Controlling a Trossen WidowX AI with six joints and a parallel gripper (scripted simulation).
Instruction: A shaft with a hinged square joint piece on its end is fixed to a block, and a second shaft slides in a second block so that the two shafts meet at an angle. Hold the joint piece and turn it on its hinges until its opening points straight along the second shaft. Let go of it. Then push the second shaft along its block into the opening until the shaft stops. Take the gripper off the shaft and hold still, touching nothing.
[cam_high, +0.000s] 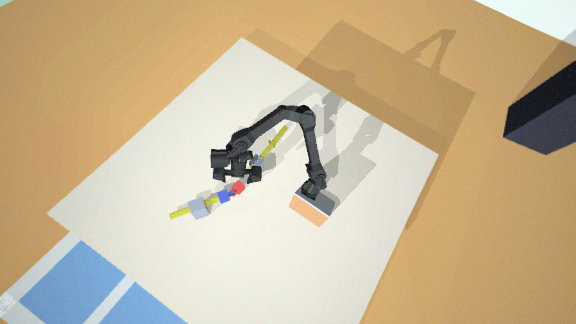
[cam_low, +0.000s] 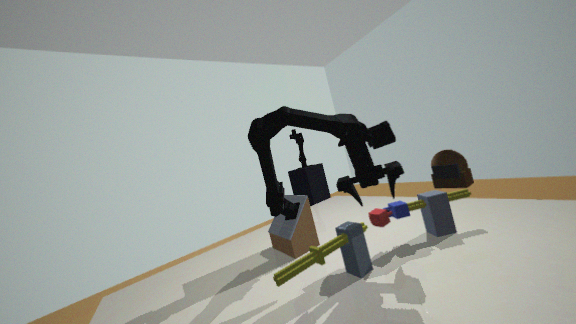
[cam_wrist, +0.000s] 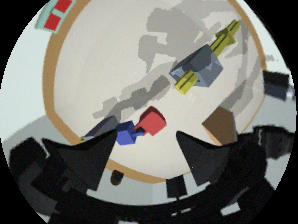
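A white mat (cam_high: 300, 240) (cam_low: 500, 280) (cam_wrist: 75, 75) lies under a black robot arm (cam_high: 312, 145) (cam_low: 310, 120), which arches up from its base and bends down. Its gripper (cam_high: 238, 176) (cam_low: 377, 199) (cam_wrist: 148, 133) hangs above the parts, fingers spread wide, holding nothing. Two gray blocks stand upright, each carrying a yellow shaft. The red joint piece (cam_high: 238, 187) (cam_low: 379, 217) (cam_wrist: 152, 121) sits between the blocks, hinged to a blue piece (cam_high: 223, 196) (cam_low: 399, 209) (cam_wrist: 126, 133) on one shaft's end.

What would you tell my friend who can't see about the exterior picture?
A black robot arm holds its open, empty claw above a red joint piece. A blue piece joins it to a yellow shaft through one gray block; another yellow shaft runs through a nearer gray block.
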